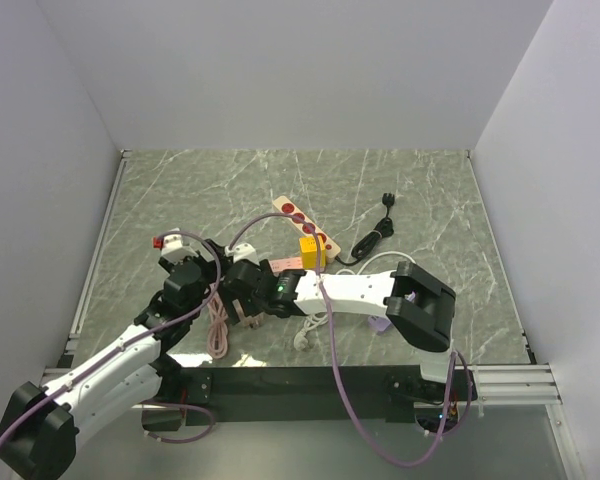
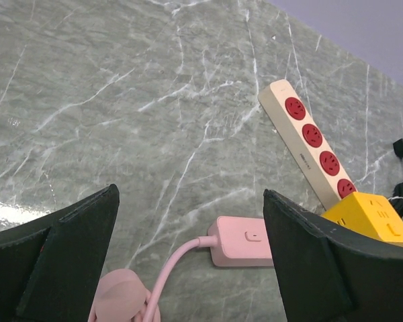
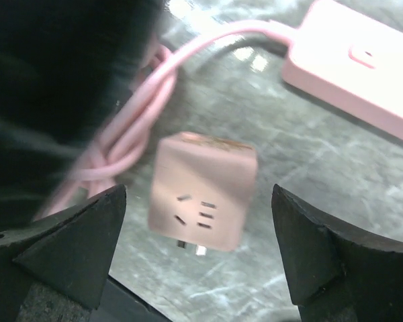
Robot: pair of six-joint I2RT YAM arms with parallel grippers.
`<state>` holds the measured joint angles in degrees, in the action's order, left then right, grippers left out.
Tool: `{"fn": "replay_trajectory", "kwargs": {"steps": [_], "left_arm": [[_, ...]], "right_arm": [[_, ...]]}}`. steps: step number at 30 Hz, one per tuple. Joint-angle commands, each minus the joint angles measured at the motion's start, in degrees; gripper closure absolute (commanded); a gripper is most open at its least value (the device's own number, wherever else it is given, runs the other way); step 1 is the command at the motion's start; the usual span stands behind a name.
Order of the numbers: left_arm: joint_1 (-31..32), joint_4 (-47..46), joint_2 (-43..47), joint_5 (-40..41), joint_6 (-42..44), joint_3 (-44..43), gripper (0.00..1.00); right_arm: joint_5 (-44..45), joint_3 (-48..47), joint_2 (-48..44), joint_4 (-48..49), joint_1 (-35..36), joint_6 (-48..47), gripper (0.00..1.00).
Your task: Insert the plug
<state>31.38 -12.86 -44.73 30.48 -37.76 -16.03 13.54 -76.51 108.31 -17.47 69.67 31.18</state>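
The yellow cube plug (image 1: 311, 252) sits at the near end of a beige power strip with red sockets (image 1: 298, 218); both also show in the left wrist view, the plug (image 2: 369, 218) and the beige strip (image 2: 307, 144). My left gripper (image 1: 192, 262) is open and empty (image 2: 189, 193) above the cable end of a pink power strip (image 2: 245, 240). My right gripper (image 1: 243, 292) is open (image 3: 198, 190). A pink cube adapter (image 3: 201, 194) lies on the table between its fingers, untouched and blurred. Neither gripper touches the yellow plug.
A coiled pink cable (image 1: 218, 330) lies by the left arm and runs to the pink strip (image 1: 285, 265). A black cord with plug (image 1: 375, 235) lies right of the beige strip. A white cable (image 1: 305, 338) lies nearby.
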Motion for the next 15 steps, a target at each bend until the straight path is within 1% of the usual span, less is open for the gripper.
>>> {"fn": "replay_trajectory", "kwargs": {"steps": [1, 7, 9, 10, 11, 13, 14, 15], "left_arm": [[0.2, -2.3, 1.9, 0.5, -0.4, 0.2, 0.05], [0.2, -2.3, 1.5, 0.5, -0.2, 0.1, 0.05], [0.2, -2.3, 1.4, 0.5, -0.1, 0.1, 0.05], [0.3, -2.3, 1.3, 0.7, 0.0, 0.1, 0.05], [0.2, -2.4, 1.5, 0.8, 0.1, 0.1, 0.05], [0.2, -2.2, 1.8, 1.4, 0.2, 0.2, 0.05], [0.2, -2.1, 2.3, 1.7, 0.2, 0.3, 0.04], [0.2, -1.9, 2.5, 1.9, 0.3, 0.3, 0.04]], "right_arm": [[4.0, -1.9, -0.5, -4.3, 0.6, 0.8, 0.05], [2.5, -3.8, 3.4, -4.2, 0.6, -0.9, 0.08], [2.5, -4.1, 4.0, -3.8, 0.6, -1.8, 0.13], [1.3, -3.9, 4.3, -2.9, 0.5, -2.1, 0.19], [0.9, -3.8, 4.4, -2.3, 0.5, -2.8, 0.31], [-0.9, -3.2, 4.5, -0.7, 0.1, -3.3, 0.42], [-1.0, -2.9, 4.5, -0.4, -0.6, -3.6, 0.54], [-1.0, -1.9, 4.2, 0.4, -0.9, -3.6, 0.60]]}}
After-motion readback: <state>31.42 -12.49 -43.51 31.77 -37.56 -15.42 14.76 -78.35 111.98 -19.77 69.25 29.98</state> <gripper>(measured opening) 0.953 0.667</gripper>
